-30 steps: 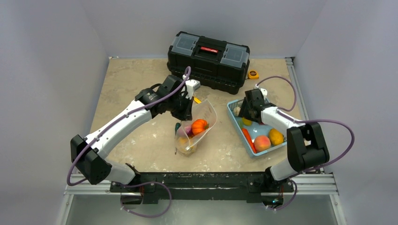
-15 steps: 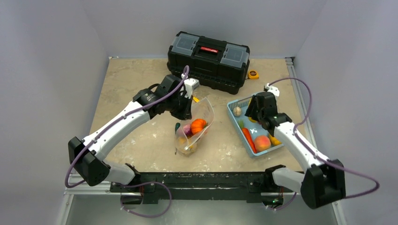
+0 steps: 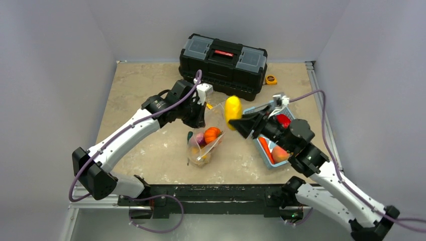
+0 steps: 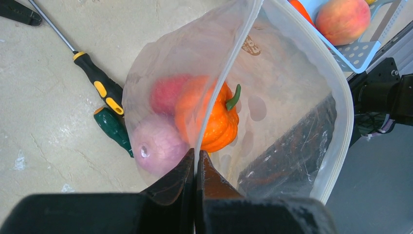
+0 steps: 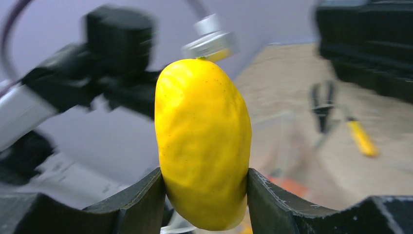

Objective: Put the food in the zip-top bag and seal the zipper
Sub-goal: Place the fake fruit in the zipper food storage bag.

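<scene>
The zip-top bag (image 3: 208,140) stands open in mid-table, its mouth held up. My left gripper (image 4: 196,155) is shut on the rim, pinching the zipper (image 4: 237,58) strip. Inside lie an orange pumpkin (image 4: 214,122), a purple piece (image 4: 157,148) and a red piece (image 4: 164,92). My right gripper (image 5: 204,171) is shut on a yellow fruit (image 5: 202,141), held upright in the air. In the top view that yellow fruit (image 3: 231,110) hangs just right of the bag's mouth, above table height.
A light blue basket (image 3: 258,142) at the right holds a peach (image 3: 280,153), a carrot (image 3: 265,149) and a red piece (image 3: 284,120). A black toolbox (image 3: 223,64) stands at the back with a yellow tape measure (image 3: 271,79) beside it. Yellow-handled (image 4: 100,85) and green-handled (image 4: 114,129) screwdrivers lie beside the bag.
My right gripper closed on the yellow fruit in the basket, lifted it out and swung left toward the bag's mouth. The left gripper and bag stayed put.
</scene>
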`<state>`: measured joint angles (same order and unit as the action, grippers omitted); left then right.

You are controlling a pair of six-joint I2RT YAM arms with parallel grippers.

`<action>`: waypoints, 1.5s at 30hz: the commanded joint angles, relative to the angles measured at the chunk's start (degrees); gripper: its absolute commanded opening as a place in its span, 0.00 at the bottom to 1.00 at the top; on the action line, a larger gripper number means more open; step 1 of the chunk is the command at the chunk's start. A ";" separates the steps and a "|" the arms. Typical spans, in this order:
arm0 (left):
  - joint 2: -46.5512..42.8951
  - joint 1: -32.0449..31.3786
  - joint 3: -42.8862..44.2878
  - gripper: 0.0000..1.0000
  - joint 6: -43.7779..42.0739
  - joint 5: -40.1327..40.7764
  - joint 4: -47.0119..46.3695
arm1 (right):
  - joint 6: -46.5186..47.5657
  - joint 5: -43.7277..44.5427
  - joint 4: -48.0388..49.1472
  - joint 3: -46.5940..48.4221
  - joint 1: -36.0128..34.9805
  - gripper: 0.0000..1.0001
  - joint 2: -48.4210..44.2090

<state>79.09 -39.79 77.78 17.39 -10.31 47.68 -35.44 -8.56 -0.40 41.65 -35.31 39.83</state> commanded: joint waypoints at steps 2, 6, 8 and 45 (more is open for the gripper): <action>-1.50 0.01 0.80 0.00 0.19 -0.01 -1.63 | 1.24 6.74 15.30 2.85 -20.84 0.00 6.52; -1.86 0.01 0.71 0.00 0.15 0.70 -1.53 | 5.12 14.98 21.48 2.26 -29.72 0.00 12.45; -2.06 -0.01 0.63 0.00 0.08 0.91 -1.65 | 8.05 19.18 24.82 1.08 -33.11 0.00 14.32; -1.92 0.03 0.71 0.00 0.02 -0.40 -1.85 | 8.89 35.33 8.38 4.64 -35.27 0.86 18.70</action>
<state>78.72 -39.53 77.73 17.39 -10.07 46.41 -25.85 26.26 10.70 42.46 -70.54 61.06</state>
